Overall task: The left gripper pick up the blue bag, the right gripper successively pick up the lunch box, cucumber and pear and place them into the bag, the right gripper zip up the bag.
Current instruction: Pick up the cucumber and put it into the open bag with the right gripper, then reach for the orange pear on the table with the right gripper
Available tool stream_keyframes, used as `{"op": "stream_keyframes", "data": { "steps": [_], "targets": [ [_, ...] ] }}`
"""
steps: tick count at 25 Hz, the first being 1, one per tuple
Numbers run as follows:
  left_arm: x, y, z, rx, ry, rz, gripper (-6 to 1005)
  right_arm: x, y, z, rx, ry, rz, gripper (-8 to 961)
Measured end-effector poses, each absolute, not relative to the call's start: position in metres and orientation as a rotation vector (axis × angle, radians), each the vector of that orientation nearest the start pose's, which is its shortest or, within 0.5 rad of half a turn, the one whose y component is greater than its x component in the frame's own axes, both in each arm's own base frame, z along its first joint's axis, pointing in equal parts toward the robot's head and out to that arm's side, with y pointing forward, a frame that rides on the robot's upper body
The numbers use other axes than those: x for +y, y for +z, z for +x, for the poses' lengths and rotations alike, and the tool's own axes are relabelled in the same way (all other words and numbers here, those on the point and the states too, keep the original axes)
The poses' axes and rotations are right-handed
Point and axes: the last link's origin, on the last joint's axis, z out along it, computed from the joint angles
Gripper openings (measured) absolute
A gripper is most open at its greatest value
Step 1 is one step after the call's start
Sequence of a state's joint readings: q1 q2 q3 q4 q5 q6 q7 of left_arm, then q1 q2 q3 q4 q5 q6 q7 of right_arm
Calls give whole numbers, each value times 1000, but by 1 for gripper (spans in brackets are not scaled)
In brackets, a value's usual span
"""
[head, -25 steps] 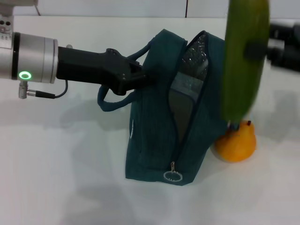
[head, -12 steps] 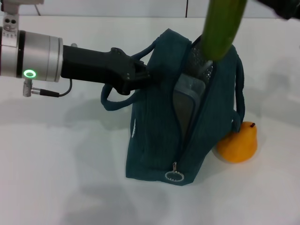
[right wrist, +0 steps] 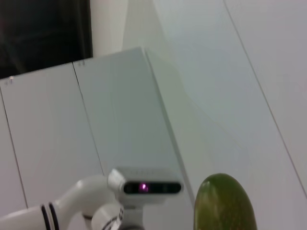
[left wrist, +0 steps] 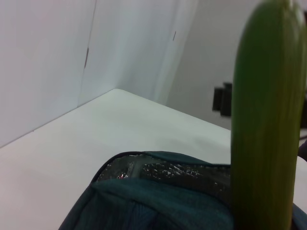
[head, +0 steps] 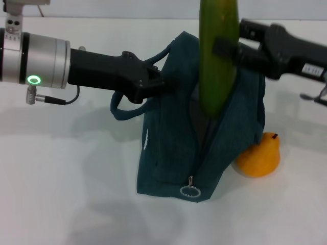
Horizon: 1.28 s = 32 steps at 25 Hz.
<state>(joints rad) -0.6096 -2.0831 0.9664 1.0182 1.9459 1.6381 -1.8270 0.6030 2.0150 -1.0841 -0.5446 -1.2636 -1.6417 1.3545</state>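
Left claw (head: 159, 84): it comes in from the left side of the head view and its fingers are closed on the upper edge of the blue bag, next to 1 loop handle, and hold that side up.
Right claw (head: 229, 51): it reaches in from the right and is clamped on the cucumber near its middle, above the bag.
Blue bag (head: 171, 148): it stands on the white desk (head: 66, 178) with its zipper open; the silver ring pull (head: 188, 192) hangs at the low end near the front. In the left wrist view the silver foil lining (left wrist: 158, 171) shows inside the rim.
Cucumber (head: 218, 56): it is upright, its lower end over the open mouth of the bag or just inside it; I cannot tell which. Its top goes out of the head view.
Pear (head: 258, 155): it lies on the desk, touching the right side of the bag at the bottom, stem pointing up.
Lunch box: I cannot see it in these views.
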Motion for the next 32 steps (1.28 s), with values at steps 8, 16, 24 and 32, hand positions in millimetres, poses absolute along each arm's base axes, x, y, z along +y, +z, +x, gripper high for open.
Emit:
{"op": "stream_keyframes", "data": {
  "steps": [8,16,24,32],
  "targets": [
    [353,15,-168,-569,-582,-2954,39,342,-9,189,416,1300,-2639,534],
    [353,15,-168,-569,-583,-2957,40,345,-11,195,453,1313,-2564,567],
    [353,14,-169,-575,-586,-2957,40,321,2,211,349,1357,-2528,824],
    [353,15,-174,-597,-580,-2930,40,250,52,289,282,1382,-2101,886]
  ]
}}
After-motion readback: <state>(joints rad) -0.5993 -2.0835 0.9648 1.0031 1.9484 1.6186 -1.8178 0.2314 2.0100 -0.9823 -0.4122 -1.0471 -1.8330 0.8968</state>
